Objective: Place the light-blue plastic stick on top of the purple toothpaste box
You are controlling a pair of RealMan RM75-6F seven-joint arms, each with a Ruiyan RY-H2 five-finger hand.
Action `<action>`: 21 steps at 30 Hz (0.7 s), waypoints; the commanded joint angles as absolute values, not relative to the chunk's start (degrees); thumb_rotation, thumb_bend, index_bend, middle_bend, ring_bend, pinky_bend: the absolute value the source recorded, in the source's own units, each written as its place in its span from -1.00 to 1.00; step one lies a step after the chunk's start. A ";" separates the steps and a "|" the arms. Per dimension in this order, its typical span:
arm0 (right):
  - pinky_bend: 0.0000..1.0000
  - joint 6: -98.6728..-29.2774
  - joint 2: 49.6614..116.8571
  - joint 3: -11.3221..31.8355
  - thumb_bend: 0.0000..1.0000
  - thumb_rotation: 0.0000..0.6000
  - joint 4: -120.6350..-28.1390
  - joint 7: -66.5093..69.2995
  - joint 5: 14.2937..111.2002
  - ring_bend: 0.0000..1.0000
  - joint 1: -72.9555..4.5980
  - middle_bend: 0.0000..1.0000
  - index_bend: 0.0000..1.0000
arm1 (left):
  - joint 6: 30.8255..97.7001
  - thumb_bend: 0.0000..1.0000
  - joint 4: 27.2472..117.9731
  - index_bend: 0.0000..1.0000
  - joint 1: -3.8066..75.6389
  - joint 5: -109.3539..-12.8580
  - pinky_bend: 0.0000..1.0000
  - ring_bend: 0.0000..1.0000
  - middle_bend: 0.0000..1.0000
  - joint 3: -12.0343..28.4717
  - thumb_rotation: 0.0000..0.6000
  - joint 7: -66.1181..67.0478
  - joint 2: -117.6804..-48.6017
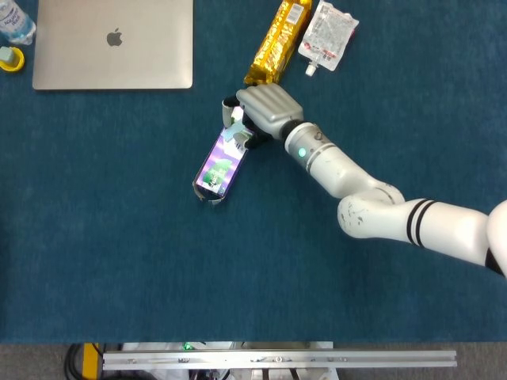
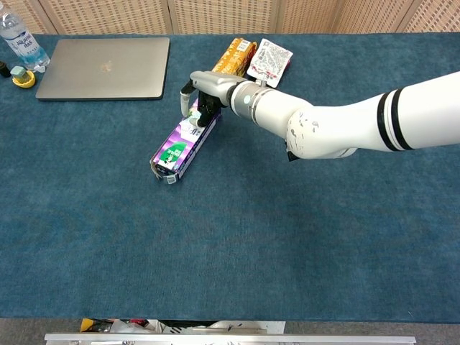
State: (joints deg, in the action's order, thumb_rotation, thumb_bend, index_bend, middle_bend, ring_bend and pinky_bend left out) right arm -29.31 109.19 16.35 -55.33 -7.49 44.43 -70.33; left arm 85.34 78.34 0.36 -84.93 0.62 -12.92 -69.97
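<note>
The purple toothpaste box (image 1: 218, 168) (image 2: 177, 149) lies flat on the blue table, slanting from near left to far right. My right hand (image 1: 268, 109) (image 2: 207, 88) hovers over the box's far end, fingers curled downward. It pinches the light-blue plastic stick (image 1: 234, 131) (image 2: 192, 123), whose lower end is at the top face of the box's far end. Whether the stick rests on the box I cannot tell. The left hand shows in neither view.
A closed silver laptop (image 1: 112, 43) (image 2: 104, 57) lies at the far left. Beside it stand a water bottle (image 1: 16, 25) (image 2: 21, 44) and a yellow cap (image 1: 11, 58) (image 2: 23, 77). A gold snack pack (image 1: 278, 41) (image 2: 231, 56) and a white pouch (image 1: 329, 33) (image 2: 269, 62) lie just behind the hand.
</note>
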 commanded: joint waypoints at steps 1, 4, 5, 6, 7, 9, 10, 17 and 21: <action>1.00 -29.52 108.77 16.02 -0.32 1.00 -56.24 -8.14 43.97 1.00 -70.20 1.00 -0.07 | 85.35 -0.48 78.26 -0.59 0.32 -84.90 -0.80 -0.72 -0.71 0.62 1.00 -12.93 -70.01; 1.00 -30.05 108.27 15.81 -0.32 1.00 -57.38 -8.71 43.74 1.00 -70.01 1.00 -0.07 | 85.39 -0.48 78.18 -0.59 0.27 -84.86 -0.80 -0.71 -0.71 0.66 1.00 -13.01 -70.02; 1.00 -30.40 108.09 15.93 -0.32 1.00 -57.84 -8.68 43.87 1.00 -69.90 1.00 -0.07 | 85.42 -0.48 78.16 -0.59 0.26 -84.84 -0.80 -0.71 -0.71 0.68 1.00 -13.07 -70.03; 1.00 -30.85 107.80 16.24 -0.32 1.00 -58.54 -8.43 44.05 1.00 -69.71 1.00 -0.07 | 85.42 -0.48 78.12 -0.59 0.25 -84.83 -0.80 -0.71 -0.71 0.69 1.00 -13.10 -70.04; 1.00 -31.05 107.50 16.59 -0.32 1.00 -59.16 -8.08 44.10 1.00 -69.54 1.00 -0.07 | 85.42 -0.48 78.10 -0.59 0.25 -84.84 -0.80 -0.71 -0.71 0.70 1.00 -13.10 -70.03; 1.00 -31.69 106.64 17.23 -0.32 1.00 -60.56 -7.46 44.52 1.00 -69.14 1.00 -0.07 | 85.37 -0.48 78.09 -0.59 0.25 -84.83 -0.80 -0.71 -0.71 0.70 1.00 -13.16 -70.00; 1.00 -32.00 106.18 17.32 -0.32 1.00 -61.20 -7.36 44.89 1.00 -68.94 1.00 -0.08 | 85.40 -0.48 78.10 -0.59 0.25 -84.85 -0.80 -0.71 -0.71 0.72 1.00 -13.20 -69.98; 1.00 -35.15 102.32 16.35 0.85 1.00 -65.88 -8.02 48.77 1.00 -66.92 1.00 -0.17 | 85.61 -0.48 78.03 -0.59 0.13 -84.93 -0.80 -0.71 -0.71 0.74 1.00 -13.28 -69.97; 1.00 -35.77 100.50 15.15 1.00 1.00 -67.26 -9.38 50.03 1.00 -66.28 1.00 -0.17 | 85.85 -0.48 78.14 -0.59 0.02 -85.12 -0.80 -0.71 -0.71 0.67 1.00 -13.19 -69.98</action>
